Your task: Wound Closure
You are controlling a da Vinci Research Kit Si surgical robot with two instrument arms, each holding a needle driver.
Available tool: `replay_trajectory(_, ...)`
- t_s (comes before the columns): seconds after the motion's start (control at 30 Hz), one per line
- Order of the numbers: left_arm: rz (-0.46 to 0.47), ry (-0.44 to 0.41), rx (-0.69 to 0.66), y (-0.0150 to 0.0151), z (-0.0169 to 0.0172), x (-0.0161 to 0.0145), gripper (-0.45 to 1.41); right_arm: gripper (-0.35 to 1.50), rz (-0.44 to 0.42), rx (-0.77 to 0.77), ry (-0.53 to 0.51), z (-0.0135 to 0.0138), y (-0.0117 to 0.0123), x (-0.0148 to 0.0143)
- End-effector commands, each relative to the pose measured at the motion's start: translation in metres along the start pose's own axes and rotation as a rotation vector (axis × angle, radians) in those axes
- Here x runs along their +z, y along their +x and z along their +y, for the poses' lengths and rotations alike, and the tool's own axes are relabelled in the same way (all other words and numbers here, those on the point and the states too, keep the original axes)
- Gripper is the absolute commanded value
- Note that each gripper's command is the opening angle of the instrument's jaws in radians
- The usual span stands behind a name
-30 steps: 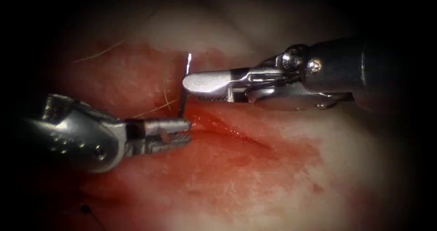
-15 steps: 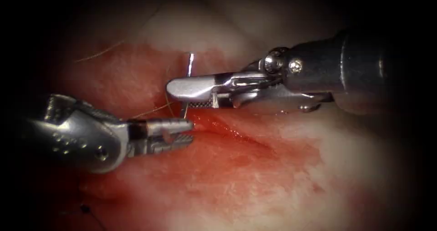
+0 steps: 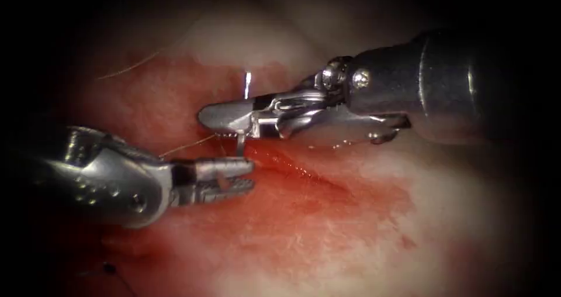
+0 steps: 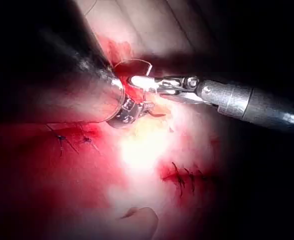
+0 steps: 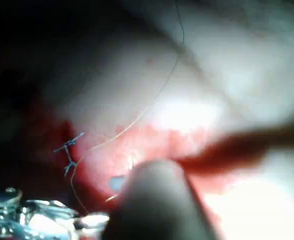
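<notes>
The curved needle (image 3: 248,80) stands upright over the left end of the cut (image 3: 298,168) in the tissue (image 3: 327,232), and its arc (image 4: 133,61) shows free of the tissue. My right tool (image 3: 205,116) comes in from the right with its jaws shut across the needle's middle. My left tool (image 3: 252,175) lies low on the left, jaws shut, and the needle's lower end meets their tip. A fine pale thread (image 3: 187,146) runs left from the needle's foot. In the left wrist view the right tool (image 4: 135,81) sits just above the left tool's jaws (image 4: 143,108).
Red fluid wets the tissue around the cut. Another pale strand (image 3: 125,69) lies at the far left. A dark knot (image 3: 108,268) sits near the front. A finished row of dark stitches (image 4: 187,177) and two more (image 4: 62,140) lie nearby. Thread (image 5: 152,102) crosses pale tissue.
The right tool slid left until its open jaws straddled the needle, then shut on it. The left tool crept slightly right and down, still shut.
</notes>
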Motion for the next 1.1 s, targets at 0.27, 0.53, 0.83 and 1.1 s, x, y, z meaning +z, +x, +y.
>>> replay_trajectory(0.27, 0.001, -0.002, -0.025, -0.0001, 0.0005, 0.0005, 0.09, -0.35, -0.006, -0.009, -0.001, 0.0, 0.0004, 0.0001)
replay_trajectory(0.53, 0.078, -0.241, -0.736, 0.0012, 0.0002, 0.001, 0.65, -0.35, 0.024, -0.107, 0.017, 0.0005, 0.0016, -0.0001)
replay_trajectory(0.83, 0.047, -0.609, -0.738, 0.001, 0.0015, -0.0033, 0.71, -0.35, 0.083, -0.349, 0.034, 0.0008, 0.0029, -0.0007)
replay_trajectory(1.1, -0.096, -0.641, -0.91, -0.0038, 0.0003, -0.0026, 0.57, -0.35, 0.118, -0.799, 0.072, 0.0004, 0.0033, -0.001)
